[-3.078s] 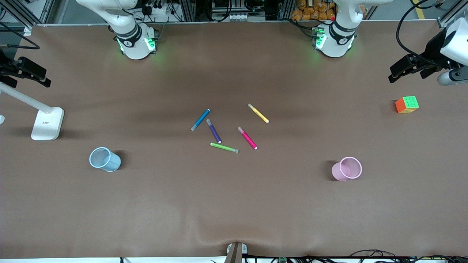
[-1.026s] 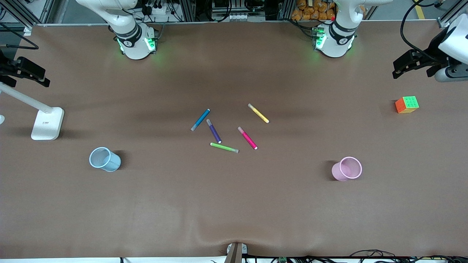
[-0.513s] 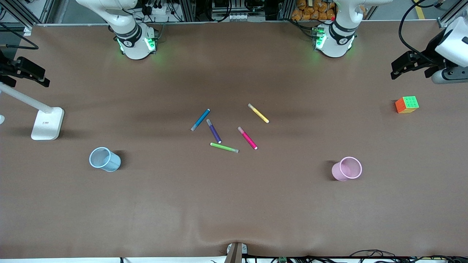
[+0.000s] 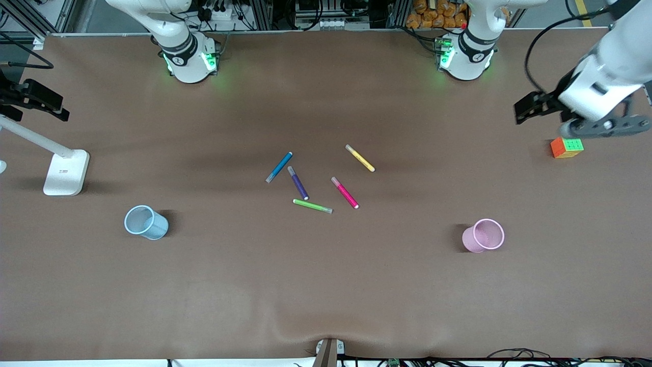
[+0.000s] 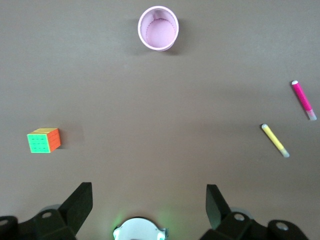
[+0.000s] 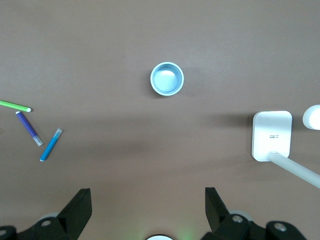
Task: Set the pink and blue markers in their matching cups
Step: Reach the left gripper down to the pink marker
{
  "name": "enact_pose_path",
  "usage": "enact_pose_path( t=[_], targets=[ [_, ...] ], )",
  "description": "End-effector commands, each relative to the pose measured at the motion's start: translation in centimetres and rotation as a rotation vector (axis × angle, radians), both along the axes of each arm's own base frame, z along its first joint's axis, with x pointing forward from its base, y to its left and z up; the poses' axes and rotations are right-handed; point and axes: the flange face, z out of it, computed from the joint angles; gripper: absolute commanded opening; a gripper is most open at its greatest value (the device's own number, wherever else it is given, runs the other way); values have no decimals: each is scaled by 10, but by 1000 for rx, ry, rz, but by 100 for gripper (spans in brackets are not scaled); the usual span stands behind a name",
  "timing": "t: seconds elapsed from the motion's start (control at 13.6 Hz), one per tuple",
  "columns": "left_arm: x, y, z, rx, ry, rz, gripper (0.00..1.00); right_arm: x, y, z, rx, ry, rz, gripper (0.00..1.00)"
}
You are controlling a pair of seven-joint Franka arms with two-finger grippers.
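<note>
The pink marker (image 4: 345,192) and the blue marker (image 4: 279,167) lie flat in a loose cluster of pens at mid-table. The pink cup (image 4: 484,235) stands upright toward the left arm's end, the blue cup (image 4: 145,223) toward the right arm's end, both nearer the front camera than the pens. My left gripper (image 4: 530,107) is open and empty, high over the table beside the cube; its wrist view shows the pink cup (image 5: 158,28) and pink marker (image 5: 304,100). My right gripper (image 4: 38,99) waits open at the right arm's end; its wrist view shows the blue cup (image 6: 167,78) and blue marker (image 6: 51,145).
A purple pen (image 4: 298,183), a green pen (image 4: 312,206) and a yellow pen (image 4: 360,158) lie among the markers. A colourful cube (image 4: 567,146) sits at the left arm's end. A white lamp base (image 4: 66,172) stands at the right arm's end.
My left gripper has swung in from the table's end toward the middle and now hangs beside the cube. The right arm, pens and cups have not moved.
</note>
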Motion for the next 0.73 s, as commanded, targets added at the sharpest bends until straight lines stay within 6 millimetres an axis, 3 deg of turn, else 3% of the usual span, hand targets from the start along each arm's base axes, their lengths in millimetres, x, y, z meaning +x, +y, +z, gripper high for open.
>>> enact_pose_path(
  t=[0.0,0.22,0.37,0.51,0.66],
  targets=[
    [15,-36,-29,3,15,32,100,-9,-3,4,-7,-2,-1,100],
    [25,-90,-72,14,24,84,100,-9,-1,5,-6,-3,2,100],
    [33,-116,-100,3,26,122,100,-9,-2,5,-6,-3,-1,100],
    [33,-157,-130,10,23,163,100,-9,-2,6,-6,-5,-1,100],
    [37,-184,-159,-2,5,244,100,-8,-2,6,-6,-6,0,100]
  ],
)
